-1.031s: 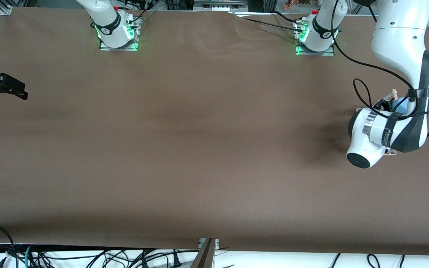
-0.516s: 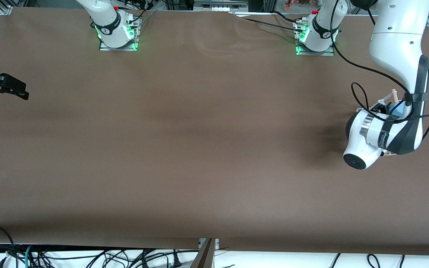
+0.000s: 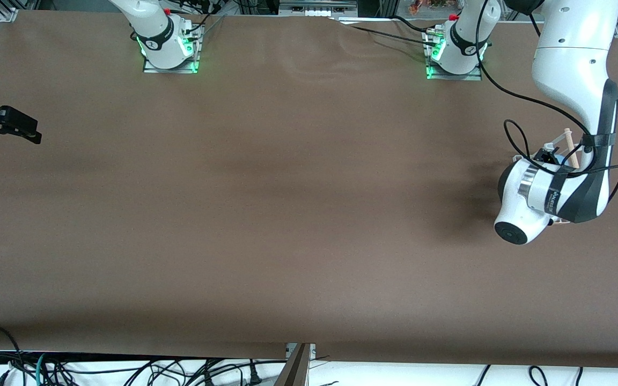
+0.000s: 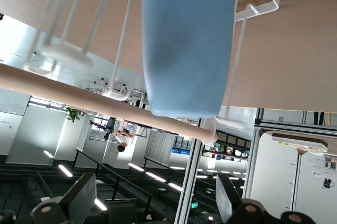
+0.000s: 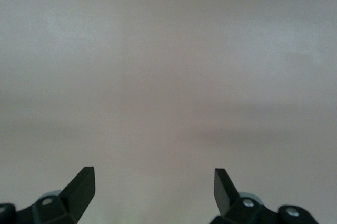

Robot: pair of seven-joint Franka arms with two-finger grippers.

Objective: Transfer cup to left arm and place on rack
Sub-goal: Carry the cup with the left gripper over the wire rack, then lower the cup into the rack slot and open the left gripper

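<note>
The brown table (image 3: 287,214) fills most of the front view, with the two arm bases lit green along its top edge. At the right side of that frame the left arm (image 3: 574,80) bends down over the rack (image 3: 561,142), and its wrist and a looping black cable (image 3: 518,139) cover nearly all of the rack there; only some white wire and the tip of the wooden dowel (image 3: 569,140) peek out beside the wrist. In the left wrist view the cup (image 4: 187,39) fills the upper middle of the frame, sitting among the rack's (image 4: 253,10) white wire loops, with the dowel (image 4: 95,103) running across just beside it. The left gripper (image 4: 155,200) appears at the bottom of that frame with its black fingers (image 4: 84,195) spread wide and clear of the cup, grasping nothing. The right gripper (image 3: 6,124) waits at the left edge of the front view; in the right wrist view it (image 5: 154,190) is released too, with only bare table (image 5: 168,76) before it.
</note>
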